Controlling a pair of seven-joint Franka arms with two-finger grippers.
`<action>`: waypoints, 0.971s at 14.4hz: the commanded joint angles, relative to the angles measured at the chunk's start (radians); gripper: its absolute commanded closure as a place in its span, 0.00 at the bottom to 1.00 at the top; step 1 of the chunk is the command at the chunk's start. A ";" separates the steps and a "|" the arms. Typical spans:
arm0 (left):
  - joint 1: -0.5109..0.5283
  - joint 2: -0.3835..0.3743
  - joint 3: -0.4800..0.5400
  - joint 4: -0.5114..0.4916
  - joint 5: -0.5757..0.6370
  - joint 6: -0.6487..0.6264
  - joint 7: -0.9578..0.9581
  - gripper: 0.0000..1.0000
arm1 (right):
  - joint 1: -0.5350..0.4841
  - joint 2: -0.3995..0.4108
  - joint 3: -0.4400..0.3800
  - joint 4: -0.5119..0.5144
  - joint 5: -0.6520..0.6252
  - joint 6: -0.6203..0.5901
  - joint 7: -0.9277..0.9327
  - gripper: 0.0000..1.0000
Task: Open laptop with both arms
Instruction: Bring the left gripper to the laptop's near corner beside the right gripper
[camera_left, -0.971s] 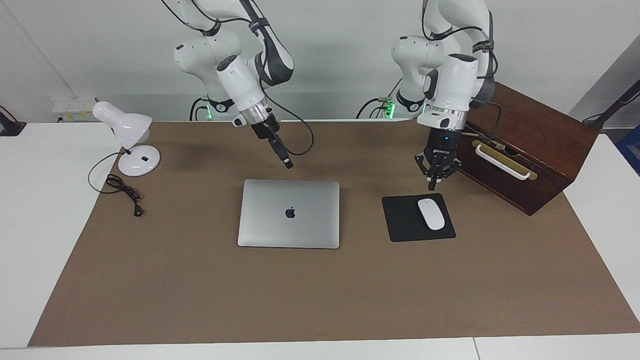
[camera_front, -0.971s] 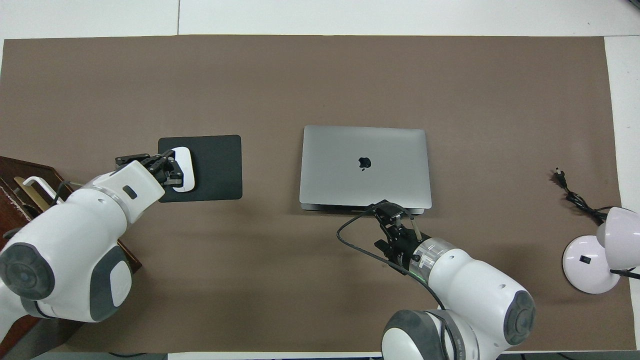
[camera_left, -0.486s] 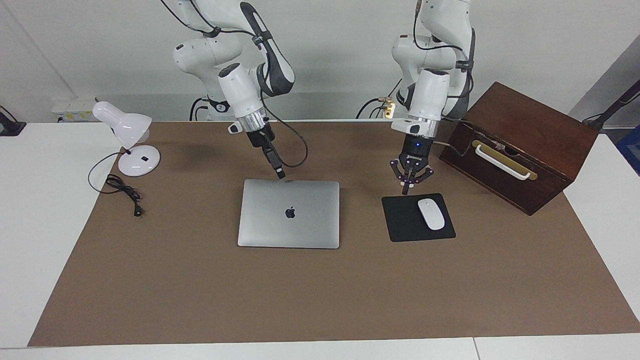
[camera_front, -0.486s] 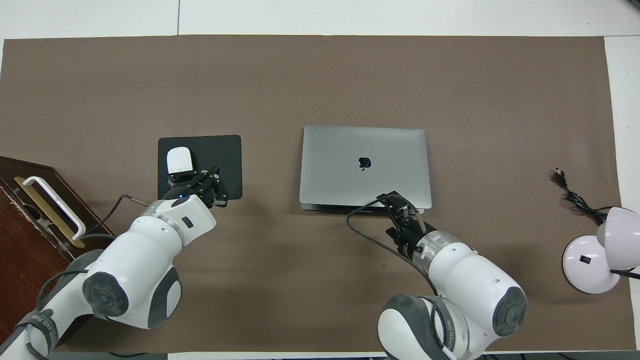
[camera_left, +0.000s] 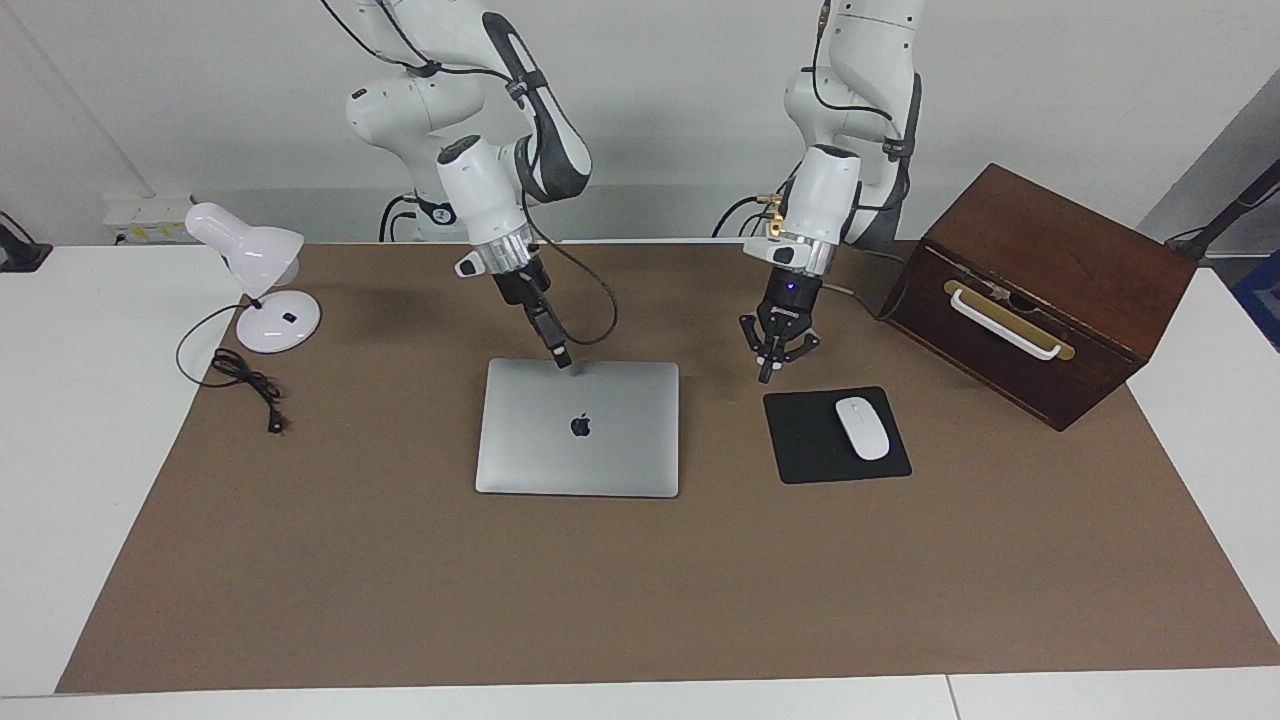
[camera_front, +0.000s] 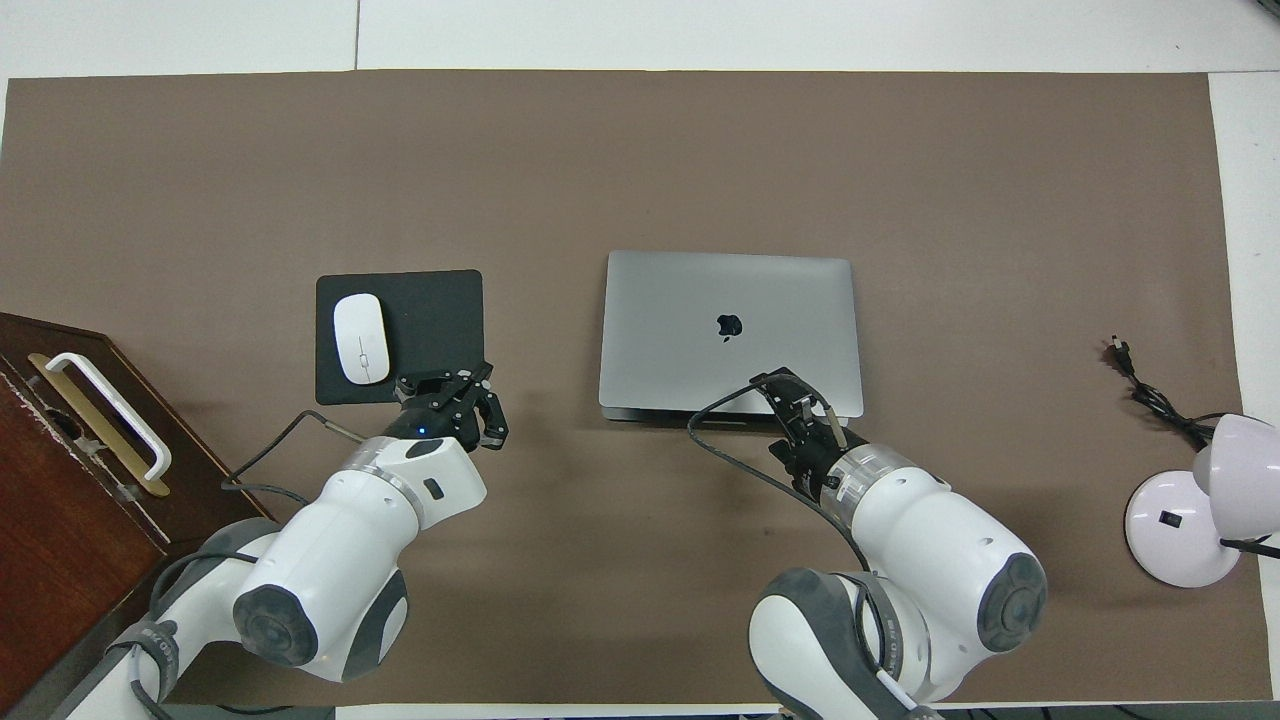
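**Laptop closed, right gripper at its robot-side edge region**

Facing view. The laptop (camera_left: 578, 428) lies flat and closed at the middle of the brown mat (camera_left: 640, 600), logo up. The right gripper (camera_left: 562, 358) points down at a slant, its tip at the laptop's edge nearest the robots; actual contact cannot be confirmed. Whether its fingers are spread or together cannot be told. The left gripper (camera_left: 767, 376) hangs over bare mat between the laptop and the black mouse pad (camera_left: 836, 435), just off the pad's corner nearest the robots. Its fingertips are pressed together on nothing, with the outer links splayed sideways. A white mouse (camera_left: 862, 428) rests on the pad. A wooden box (camera_left: 1050, 290) with a white handle stands toward the left arm's end of the table. A white desk lamp (camera_left: 262, 285) stands toward the right arm's end.

Overhead view. The laptop (camera_front: 730, 332) sits square to the mat (camera_front: 640, 160), lid down. The right gripper (camera_front: 790, 392) covers the lid's margin nearest the robots. The left gripper (camera_front: 452, 395) sits at the mouse pad (camera_front: 425, 320) corner nearest the robots, beside the laptop and apart from it. The mouse (camera_front: 360, 338) lies on the pad's box-side half.
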 joint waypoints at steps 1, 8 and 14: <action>-0.049 0.061 0.015 -0.017 -0.013 0.079 0.024 1.00 | -0.017 0.011 0.008 0.017 0.039 0.003 -0.059 0.00; -0.114 0.150 0.015 0.068 -0.013 0.079 0.022 1.00 | -0.017 0.010 0.006 0.017 0.039 0.000 -0.061 0.00; -0.150 0.204 0.017 0.124 -0.002 0.079 0.024 1.00 | -0.017 0.010 0.008 0.017 0.039 -0.003 -0.079 0.00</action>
